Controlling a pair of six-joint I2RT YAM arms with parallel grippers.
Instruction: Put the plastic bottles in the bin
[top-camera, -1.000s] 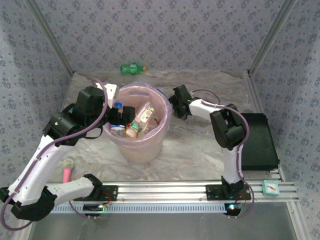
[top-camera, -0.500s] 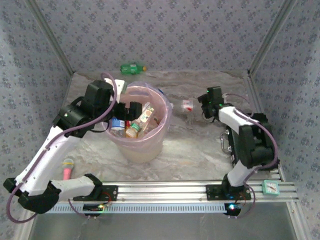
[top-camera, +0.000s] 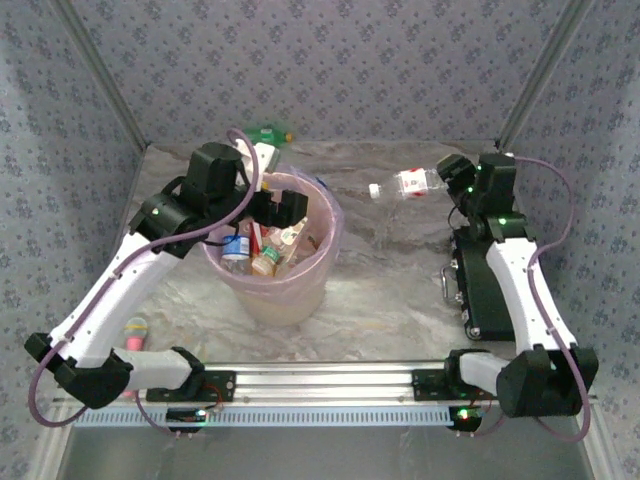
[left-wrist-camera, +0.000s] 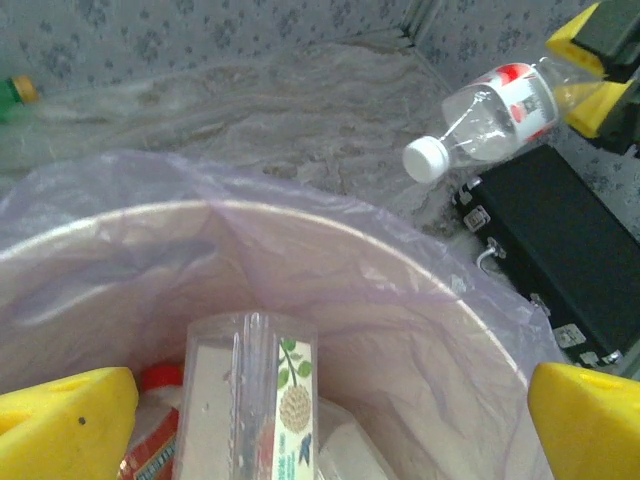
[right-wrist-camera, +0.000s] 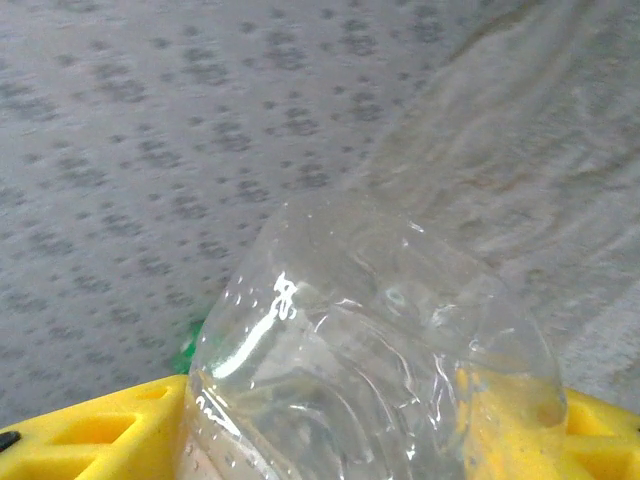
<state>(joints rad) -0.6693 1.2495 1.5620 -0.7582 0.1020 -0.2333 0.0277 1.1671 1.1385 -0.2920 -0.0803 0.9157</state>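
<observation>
Several bottles (top-camera: 265, 255) lie in the bin (top-camera: 285, 295). The right tool (top-camera: 449, 180) grips a clear bottle (top-camera: 410, 184); the left tool (top-camera: 280, 207) hangs open over the bin. A green bottle (top-camera: 268, 133) lies outside.

We saw a beige bin (top-camera: 285, 295) lined pink-purple; at its two o'clock, a clear bottle (top-camera: 408, 185) with red label and white cap; a black case (top-camera: 476, 300); grey, floral-patterned walls (top-camera: 400, 60).

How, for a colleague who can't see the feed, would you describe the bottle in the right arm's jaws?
Find the big beige bin lined with a pink bag, then look right, toward the back corner. There the right gripper holds a clear bottle sideways above the table. Its white cap and red-and-white label set it apart from the green bottle at the back wall.
</observation>
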